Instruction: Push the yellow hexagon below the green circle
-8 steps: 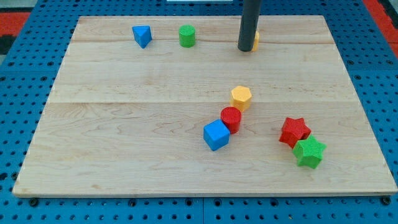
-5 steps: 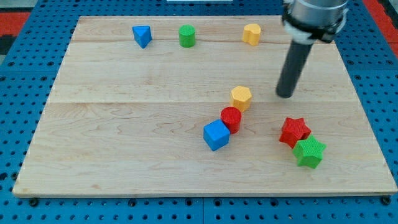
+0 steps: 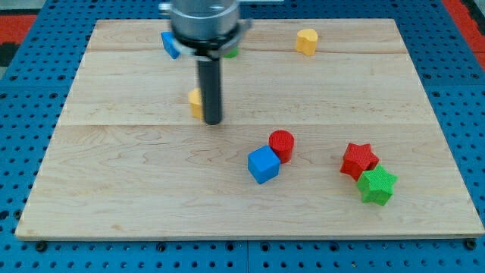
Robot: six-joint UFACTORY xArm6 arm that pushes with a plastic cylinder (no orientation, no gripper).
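The yellow hexagon (image 3: 195, 103) lies left of the board's middle, mostly hidden behind my rod. My tip (image 3: 213, 120) rests against its right side. The green circle (image 3: 230, 51) is at the view's top, above and slightly right of the hexagon, largely hidden by the arm's body; only a green edge shows.
A blue triangle (image 3: 167, 44) sits at the top left, partly hidden by the arm. A second yellow block (image 3: 306, 41) is at the top right. A red cylinder (image 3: 282, 143) touches a blue cube (image 3: 264, 164) right of centre. A red star (image 3: 358, 160) and a green star (image 3: 377, 186) sit at the lower right.
My rod has swept from the right side of the board to left of its middle. The yellow hexagon has been pushed left and slightly up, away from the red cylinder.
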